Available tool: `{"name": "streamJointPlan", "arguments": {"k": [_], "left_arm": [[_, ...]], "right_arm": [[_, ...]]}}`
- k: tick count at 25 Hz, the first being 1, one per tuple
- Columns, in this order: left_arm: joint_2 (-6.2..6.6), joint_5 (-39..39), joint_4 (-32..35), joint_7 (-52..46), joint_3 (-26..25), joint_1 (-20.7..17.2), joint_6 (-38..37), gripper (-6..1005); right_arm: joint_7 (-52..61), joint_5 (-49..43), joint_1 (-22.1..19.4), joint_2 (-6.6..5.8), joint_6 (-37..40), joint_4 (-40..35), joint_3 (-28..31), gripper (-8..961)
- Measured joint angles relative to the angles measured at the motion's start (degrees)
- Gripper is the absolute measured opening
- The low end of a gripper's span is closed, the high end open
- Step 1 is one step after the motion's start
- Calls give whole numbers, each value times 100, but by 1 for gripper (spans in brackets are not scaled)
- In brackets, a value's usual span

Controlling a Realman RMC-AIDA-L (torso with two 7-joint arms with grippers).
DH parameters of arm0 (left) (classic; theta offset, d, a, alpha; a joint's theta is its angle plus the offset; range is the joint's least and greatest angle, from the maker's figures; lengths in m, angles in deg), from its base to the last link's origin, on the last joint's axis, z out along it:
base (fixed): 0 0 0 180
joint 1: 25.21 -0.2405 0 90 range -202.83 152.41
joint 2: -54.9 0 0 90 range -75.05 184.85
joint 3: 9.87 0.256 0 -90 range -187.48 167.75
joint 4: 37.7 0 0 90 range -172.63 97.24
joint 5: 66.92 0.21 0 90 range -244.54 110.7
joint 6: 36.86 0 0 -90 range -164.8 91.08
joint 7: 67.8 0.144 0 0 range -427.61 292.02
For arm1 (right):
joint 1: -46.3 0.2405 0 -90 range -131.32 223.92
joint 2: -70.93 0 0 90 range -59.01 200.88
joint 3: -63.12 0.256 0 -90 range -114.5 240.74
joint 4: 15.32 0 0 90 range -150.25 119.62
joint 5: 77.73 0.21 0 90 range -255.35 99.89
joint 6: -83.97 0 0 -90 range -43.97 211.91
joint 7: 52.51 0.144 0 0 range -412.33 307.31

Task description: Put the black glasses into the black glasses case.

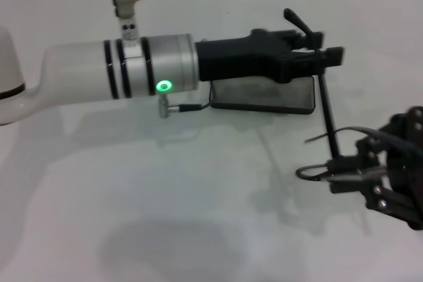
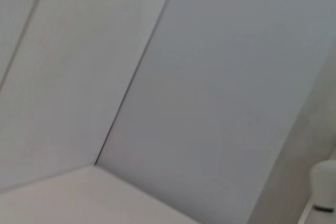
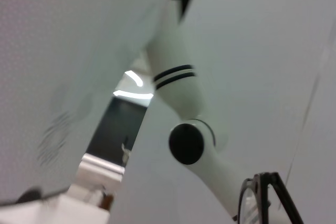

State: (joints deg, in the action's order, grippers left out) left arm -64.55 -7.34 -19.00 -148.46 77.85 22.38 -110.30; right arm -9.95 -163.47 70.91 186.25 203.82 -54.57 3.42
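Observation:
The black glasses case (image 1: pixel 264 95) lies on the white table at the middle back, its long side towards me. My left gripper (image 1: pixel 316 52) reaches in from the left and hovers over the case's right end. My right gripper (image 1: pixel 338 176) at the lower right is shut on the black glasses (image 1: pixel 327 120). One lens loop sticks out to its left. One slim temple arm points away from me towards the left gripper. The glasses also show in the right wrist view (image 3: pixel 258 203). The left wrist view shows only white surfaces.
The left arm's white forearm (image 1: pixel 119 70) with a green light spans the table from the left, its black gripper covering the case's far edge. A thin cable (image 1: pixel 188 106) runs beside the case. The white table (image 1: pixel 165 196) stretches in front.

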Motion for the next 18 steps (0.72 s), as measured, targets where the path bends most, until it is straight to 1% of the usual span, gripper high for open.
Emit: {"name": "streamJointPlan", "arguments": {"k": [1, 2, 4, 6, 9, 11, 13, 18], "left_arm": [[0, 0, 0, 0, 0, 0, 0, 548], [-34, -32, 211, 198, -2, -73, -51, 548], [-41, -91, 428, 327, -1, -248, -137, 548], [-42, -220, 608, 499, -2, -463, -234, 547], [-38, -553, 700, 968, -1, -766, -530, 547], [-31, -623, 702, 1139, -1, -851, -732, 547], [-20, -621, 702, 1290, 6, -911, -944, 547], [-16, -472, 689, 1352, 33, -881, -1021, 546]], "right_arm": [[160, -43, 141, -24, -36, 252, 2, 117], [293, -90, 280, -50, -103, 496, 10, 117], [445, -220, 577, -106, -286, 1030, 26, 117], [602, -284, 698, -121, -416, 1248, 26, 117], [880, -300, 683, -123, -591, 1270, 44, 117], [1032, -296, 649, -124, -753, 1255, 65, 117], [1156, -287, 641, -132, -855, 1251, 76, 117], [1254, -264, 650, -145, -1031, 1242, 98, 118]]}}
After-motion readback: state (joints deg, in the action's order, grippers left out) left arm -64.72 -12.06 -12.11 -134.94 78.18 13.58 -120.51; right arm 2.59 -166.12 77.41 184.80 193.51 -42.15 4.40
